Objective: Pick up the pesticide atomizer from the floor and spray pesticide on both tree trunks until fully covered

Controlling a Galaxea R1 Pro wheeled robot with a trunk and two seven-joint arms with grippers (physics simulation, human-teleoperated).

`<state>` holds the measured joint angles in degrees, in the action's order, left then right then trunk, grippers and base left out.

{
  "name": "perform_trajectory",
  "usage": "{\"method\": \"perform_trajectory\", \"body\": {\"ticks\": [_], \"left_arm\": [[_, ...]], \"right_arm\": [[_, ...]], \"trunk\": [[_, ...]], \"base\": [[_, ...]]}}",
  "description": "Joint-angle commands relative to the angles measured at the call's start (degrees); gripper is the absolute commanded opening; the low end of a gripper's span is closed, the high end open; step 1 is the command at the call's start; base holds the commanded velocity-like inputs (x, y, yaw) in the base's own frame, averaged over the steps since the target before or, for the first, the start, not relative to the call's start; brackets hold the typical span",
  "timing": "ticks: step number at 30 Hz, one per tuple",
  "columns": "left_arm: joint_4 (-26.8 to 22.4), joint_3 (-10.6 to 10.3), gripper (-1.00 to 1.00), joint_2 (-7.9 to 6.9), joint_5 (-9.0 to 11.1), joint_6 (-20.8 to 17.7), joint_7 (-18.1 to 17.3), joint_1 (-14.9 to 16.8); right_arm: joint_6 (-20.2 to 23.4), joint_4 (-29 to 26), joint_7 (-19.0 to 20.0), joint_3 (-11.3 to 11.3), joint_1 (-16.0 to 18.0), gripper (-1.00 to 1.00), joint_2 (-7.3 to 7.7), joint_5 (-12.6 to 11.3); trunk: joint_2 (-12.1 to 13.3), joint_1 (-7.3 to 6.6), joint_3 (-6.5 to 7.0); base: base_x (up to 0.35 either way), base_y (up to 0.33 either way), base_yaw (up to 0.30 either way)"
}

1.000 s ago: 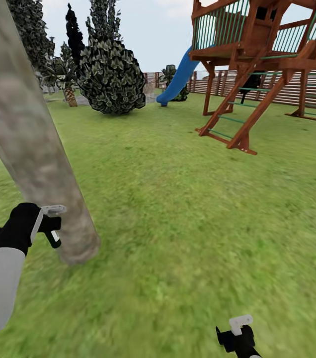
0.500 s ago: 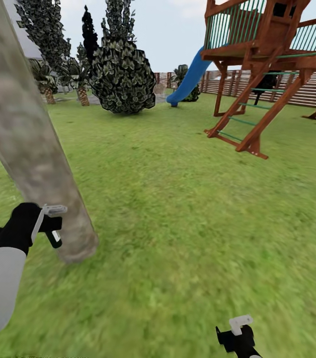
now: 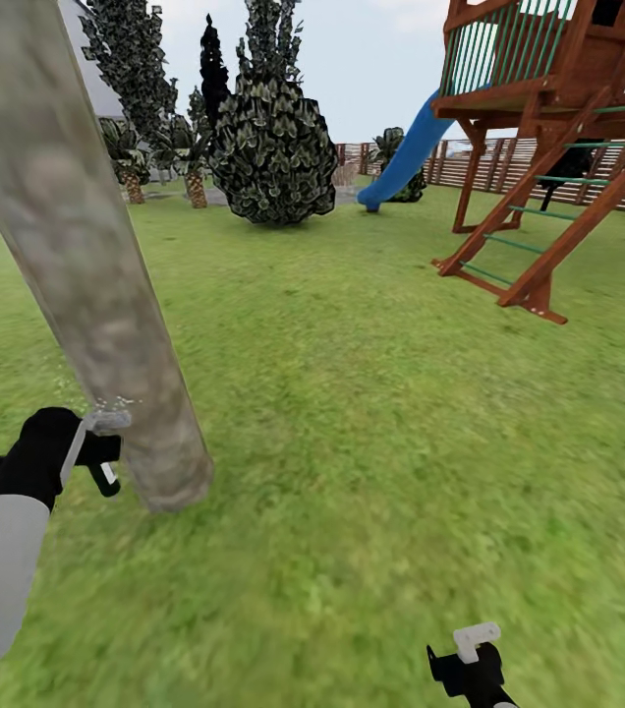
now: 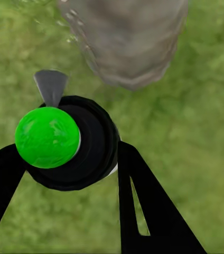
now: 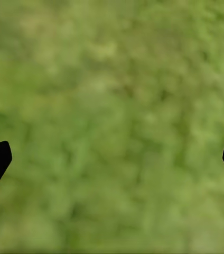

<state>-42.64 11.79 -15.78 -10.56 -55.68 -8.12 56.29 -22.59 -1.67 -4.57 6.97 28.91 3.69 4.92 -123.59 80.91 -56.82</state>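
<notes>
A thick tree trunk point(image 3: 96, 285) with mottled beige-grey bark leans up from the lawn at the left; its base point(image 4: 128, 42) shows close in the left wrist view. My left gripper point(image 3: 101, 454) is shut on the pesticide atomizer point(image 3: 106, 423), right beside the trunk's lower part. The atomizer point(image 4: 85, 143) is black with a bright green ball and a grey nozzle point(image 4: 51, 87) aimed toward the trunk base. A few white pesticide specks point(image 3: 113, 401) hang at the nozzle against the bark. My right gripper point(image 3: 465, 657) is low over bare grass, open and holding nothing.
A wooden play tower point(image 3: 558, 147) with a blue slide point(image 3: 406, 157) stands at the right, with a brown slat fence point(image 3: 509, 162) behind it. A round dark bush point(image 3: 273, 157) and small palms point(image 3: 195, 167) sit far ahead. Lawn point(image 3: 381, 413) lies between.
The whole view has swung left, so the scenery slid rightward in the picture. Both arms keep their place in it. White specks now show at the atomizer's nozzle.
</notes>
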Motion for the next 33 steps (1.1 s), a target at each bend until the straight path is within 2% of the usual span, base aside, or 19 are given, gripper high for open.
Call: {"method": "perform_trajectory", "body": {"ticks": [1, 2, 3, 4, 5, 7, 9, 10, 11, 12, 13, 17, 19, 22, 24, 27, 28, 32, 33], "left_arm": [[0.30, -0.05, -1.00, 0.82, -0.10, -0.06, -0.04, -0.02], [0.70, -0.08, -1.00, 3.47, -0.21, 0.01, 0.18, 0.00], [0.82, -0.11, -1.00, 4.55, -0.21, 0.03, 0.36, 0.03], [0.88, 0.00, -1.00, 4.62, -0.24, 0.08, 0.35, 0.02], [0.94, 0.23, -1.00, 3.79, -0.44, 0.13, 0.34, -0.01], [1.04, 0.39, -1.00, -0.52, -0.29, 1.09, 0.22, -1.18], [1.07, 0.15, -1.00, -0.46, -0.08, 1.73, 0.14, -2.71], [1.03, 0.11, -1.00, 0.92, -0.08, 1.79, 0.08, -3.07], [1.00, 0.00, -1.00, 4.39, -0.51, 1.97, 0.50, -3.35], [0.99, 0.03, -1.00, 6.08, -0.83, 2.04, 0.68, -3.63], [1.04, 0.28, -1.00, 5.87, -0.90, 2.06, 0.71, -3.79], [0.93, 0.30, -1.00, 0.21, -0.36, 2.23, 0.74, -6.56], [0.99, 0.13, -1.00, 1.11, -0.13, 6.47, 0.86, -7.56], [0.98, 0.13, -1.00, 3.52, -0.10, 8.28, 0.99, -7.75], [1.65, 0.61, -1.00, 3.09, -0.34, 8.79, 0.82, -8.38], [2.59, 1.98, -1.00, 0.10, -0.31, 10.74, 0.71, -10.84], [2.68, 1.98, -1.00, 0.19, -0.18, 11.12, 0.76, -11.00], [2.72, 2.16, -1.00, 4.62, -0.46, 11.60, 0.90, -11.19], [2.74, 2.25, -1.00, 3.61, -0.55, 11.63, 0.89, -11.20]], "right_arm": [[0.00, 0.00, 0.00, 0.00, 0.00, 1.00, 0.00, 0.00], [0.00, 0.00, 0.00, 0.03, 0.01, 1.00, 0.00, 0.00], [0.00, 0.00, 0.00, 0.02, -0.02, 1.00, 0.00, 0.00], [0.00, 0.00, 0.00, 0.02, -0.01, 1.00, 0.00, 0.00], [0.00, 0.00, 0.00, 0.00, 0.00, 1.00, 0.00, -0.01], [0.00, 0.00, 0.00, 0.04, 0.01, 1.00, 0.00, 0.00], [0.00, 0.00, 0.00, 0.06, -0.02, 1.00, 0.00, 0.00], [0.00, 0.00, 0.00, 0.06, -0.02, 1.00, 0.00, 0.00], [0.00, 0.00, 0.00, 0.06, 0.00, 1.00, 0.00, 0.00], [0.00, 0.00, 0.00, 0.06, -0.03, 1.00, 0.00, 0.00], [0.00, 0.00, 0.00, 0.04, -0.04, 1.00, 0.00, 0.00], [0.00, 0.00, 0.00, 0.06, -0.02, 1.00, 0.00, 0.00], [0.00, 0.00, 0.00, 0.06, -0.01, 1.00, -0.07, 0.00], [0.00, 0.00, 0.00, 0.06, 0.00, 1.00, -0.09, 0.00], [0.00, 0.00, 0.00, 0.06, 0.00, 1.00, -0.09, 0.00], [0.00, 0.00, 0.00, 0.06, 0.01, 1.00, -0.09, 0.00], [0.00, 0.00, 0.00, 0.06, -0.02, 1.00, -0.12, 0.00], [0.00, 0.00, 0.00, 0.06, -0.02, 1.00, -0.17, 0.00], [0.00, 0.00, 0.00, 0.06, -0.01, 1.00, -0.18, 0.00]], "trunk": [[0.00, 0.00, 0.00], [0.00, 0.00, 0.00], [0.00, 0.00, 0.00], [0.00, 0.00, 0.00], [0.00, 0.00, 0.00], [0.00, 0.00, 0.00], [0.00, 0.00, 0.00], [0.00, 0.00, 0.00], [0.00, 0.00, 0.00], [0.00, 0.00, 0.00], [0.00, 0.00, 0.00], [0.00, 0.00, 0.00], [0.00, 0.00, 0.00], [0.00, 0.00, 0.00], [0.00, 0.00, 0.00], [0.00, 0.00, 0.00], [0.00, 0.00, 0.00], [0.00, 0.00, 0.00], [0.00, 0.00, 0.00]], "base": [[0.000, 0.000, 0.000], [0.000, 0.000, 0.000], [0.000, 0.000, 0.000], [0.000, 0.000, 0.000], [0.000, 0.000, 0.000], [0.000, 0.000, 0.000], [0.000, 0.000, 0.000], [0.000, 0.000, 0.000], [0.000, 0.000, 0.000], [0.000, 0.000, 0.000], [0.000, 0.000, 0.000], [0.000, 0.000, 0.000], [0.208, 0.000, 0.000], [0.303, 0.000, 0.000], [0.121, 0.000, 0.000], [0.024, 0.000, 0.000], [0.003, 0.000, 0.000], [0.000, 0.000, 0.000], [0.000, 0.000, 0.000]]}}
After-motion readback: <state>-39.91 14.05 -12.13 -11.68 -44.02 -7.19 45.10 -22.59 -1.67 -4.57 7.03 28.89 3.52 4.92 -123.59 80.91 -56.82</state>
